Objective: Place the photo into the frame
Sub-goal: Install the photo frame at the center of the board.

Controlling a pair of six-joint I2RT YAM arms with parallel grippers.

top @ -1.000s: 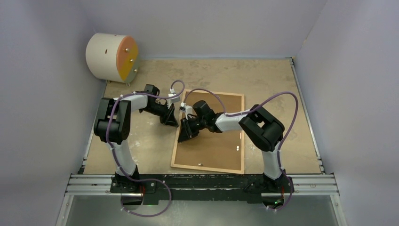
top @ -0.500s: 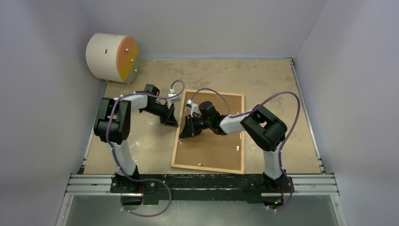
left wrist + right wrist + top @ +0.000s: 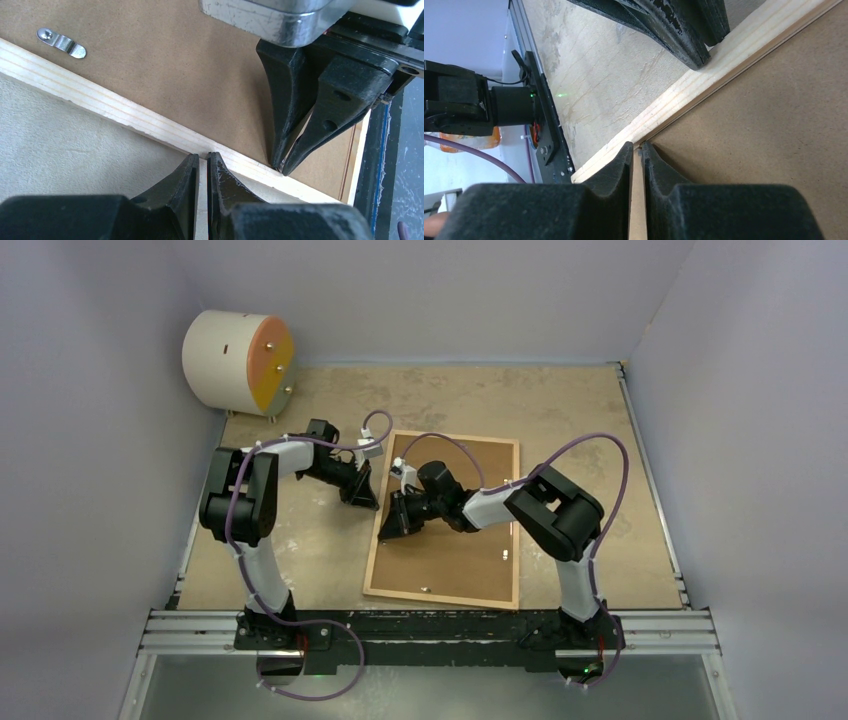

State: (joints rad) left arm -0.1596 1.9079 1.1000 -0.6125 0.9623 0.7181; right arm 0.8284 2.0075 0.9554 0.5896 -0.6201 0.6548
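Frame (image 3: 440, 598) lies back-up on the table (image 3: 300, 550), with the brown backing board (image 3: 450, 555) (several metal clips show) seated inside it. The left gripper (image 3: 203, 156), fingers nearly closed, touches the left rail's outer edge. The right gripper (image 3: 637, 146), likewise nearly closed, meets the rail-backing seam just opposite.

No text, label, brand name, number or sign can be read in any of the three views.
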